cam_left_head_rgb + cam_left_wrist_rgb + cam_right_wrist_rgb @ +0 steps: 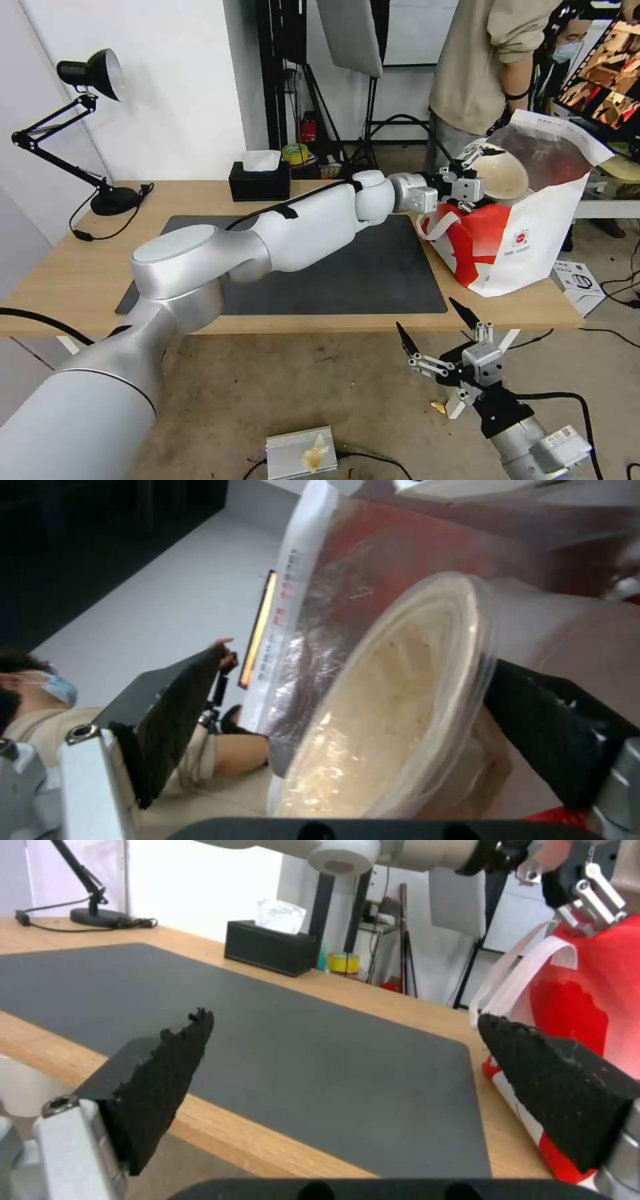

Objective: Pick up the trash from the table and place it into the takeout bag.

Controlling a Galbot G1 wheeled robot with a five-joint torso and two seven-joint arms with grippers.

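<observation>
Head view: the left gripper (pixel 475 179), reaching across the table (pixel 80 267), has the shallow beige bowl (pixel 501 172) tilted at the mouth of the takeout bag (pixel 527 233); the right gripper (pixel 433 321) is held in front of the table's near edge, jaws spread. Left wrist view: the jaws are wide open, one finger behind the bowl's rim as it tips against the bag's foil lining (pixel 333 630). Right wrist view: spread fingers (pixel 160 1075) frame the dark mat (pixel 267 1040).

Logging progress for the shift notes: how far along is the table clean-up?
Nearly finished. The mat holds no trash. The left gripper has the beige bowl tilted at the takeout bag mouth, one finger behind its rim; the jaws are open and it is tipping in. The right gripper is held open in front of the table edge.
</observation>
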